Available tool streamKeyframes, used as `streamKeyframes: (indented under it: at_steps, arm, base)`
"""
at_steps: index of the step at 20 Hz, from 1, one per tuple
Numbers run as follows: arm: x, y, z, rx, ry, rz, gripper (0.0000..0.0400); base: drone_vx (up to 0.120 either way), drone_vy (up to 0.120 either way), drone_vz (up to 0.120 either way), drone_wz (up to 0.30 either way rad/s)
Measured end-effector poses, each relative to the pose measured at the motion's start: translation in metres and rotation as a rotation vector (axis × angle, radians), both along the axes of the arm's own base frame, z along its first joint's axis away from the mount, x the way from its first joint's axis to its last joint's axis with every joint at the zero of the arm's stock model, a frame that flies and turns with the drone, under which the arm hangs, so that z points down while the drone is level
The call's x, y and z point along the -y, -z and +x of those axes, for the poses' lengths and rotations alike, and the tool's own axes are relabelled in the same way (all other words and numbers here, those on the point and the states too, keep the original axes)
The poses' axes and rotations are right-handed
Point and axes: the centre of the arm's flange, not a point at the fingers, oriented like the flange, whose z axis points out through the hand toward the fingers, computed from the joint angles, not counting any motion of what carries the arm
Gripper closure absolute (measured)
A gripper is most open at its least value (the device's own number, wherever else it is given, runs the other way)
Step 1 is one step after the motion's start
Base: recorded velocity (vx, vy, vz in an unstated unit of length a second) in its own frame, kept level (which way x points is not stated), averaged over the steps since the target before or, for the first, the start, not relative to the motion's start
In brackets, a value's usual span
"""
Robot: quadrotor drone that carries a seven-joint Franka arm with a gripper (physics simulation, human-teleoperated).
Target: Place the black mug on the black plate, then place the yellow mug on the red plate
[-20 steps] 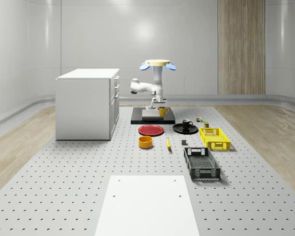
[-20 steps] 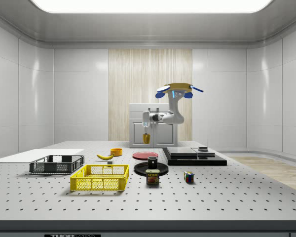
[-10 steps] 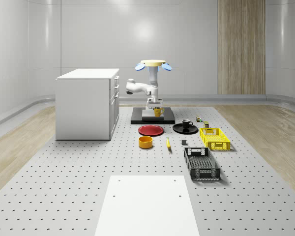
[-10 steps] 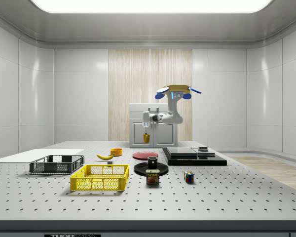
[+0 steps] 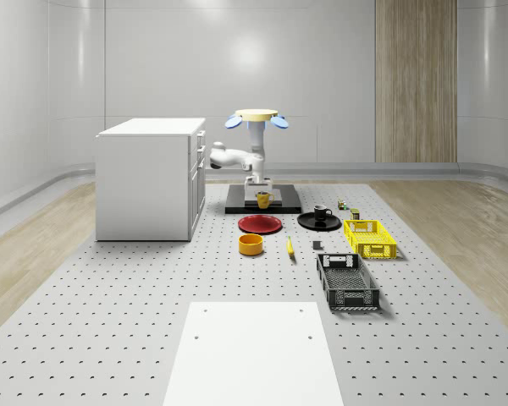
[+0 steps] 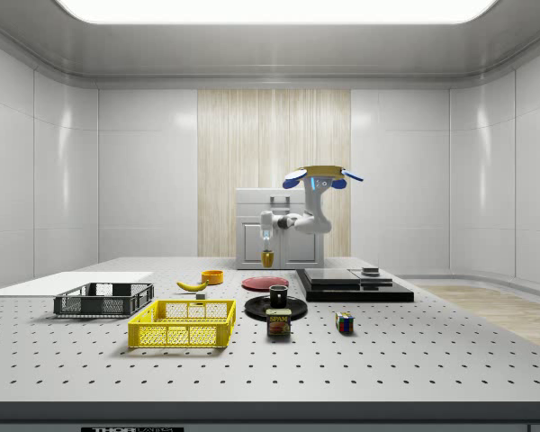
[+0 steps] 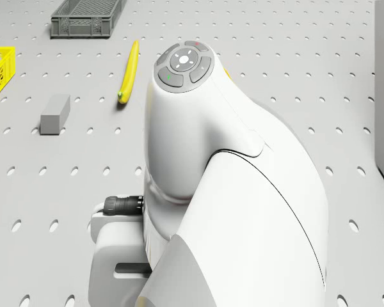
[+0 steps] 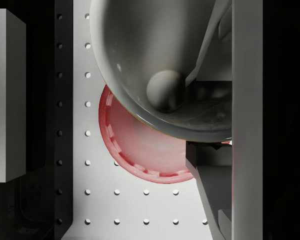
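The yellow mug [image 5: 263,200] hangs in the air with my gripper [image 5: 262,191] shut on its rim. In the side view the yellow mug [image 6: 268,259] sits a short way above the red plate [image 6: 265,283]. The wrist view looks into the mug's bowl [image 8: 160,65], with the red plate [image 8: 140,150] partly under it. The red plate [image 5: 261,224] lies bare on the table. The black mug [image 5: 322,211] stands on the black plate [image 5: 309,224]. My drone [image 5: 256,116] hovers above the black platform [image 5: 237,208].
A white cabinet [image 5: 151,178] stands at the whole-scene view's left. In front of the plates lie an orange bowl [image 5: 251,244], a banana [image 5: 289,247], a yellow crate [image 5: 370,238] and a black crate [image 5: 347,281]. A can [image 6: 279,322] and a colour cube [image 6: 344,322] sit nearby.
The drone and arm have shifted toward the whole-scene view's left and come lower, carrying the yellow mug sideways to above the red plate.
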Motion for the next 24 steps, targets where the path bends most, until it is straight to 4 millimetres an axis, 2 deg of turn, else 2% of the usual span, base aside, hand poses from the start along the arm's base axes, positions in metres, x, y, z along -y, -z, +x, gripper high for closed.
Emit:
streamKeyframes:
  at_steps: [7,10,20,24]
  arm:
    - [0.0,0.0,0.0,0.0,0.0,0.0,0.03]
    - [0.0,-0.003,0.0,0.0,0.0,0.0,0.03]
    - [0.0,-0.041,0.0,0.0,0.0,0.0,0.03]
    - [0.008,-0.051,0.0,0.0,0.0,0.0,0.03]
  base:
    - [0.0,-0.091,0.0,0.0]
    - [0.0,-0.013,0.0,0.0]
    - [0.0,0.0,0.0,0.0]
    - [0.0,0.0,0.0,0.0]
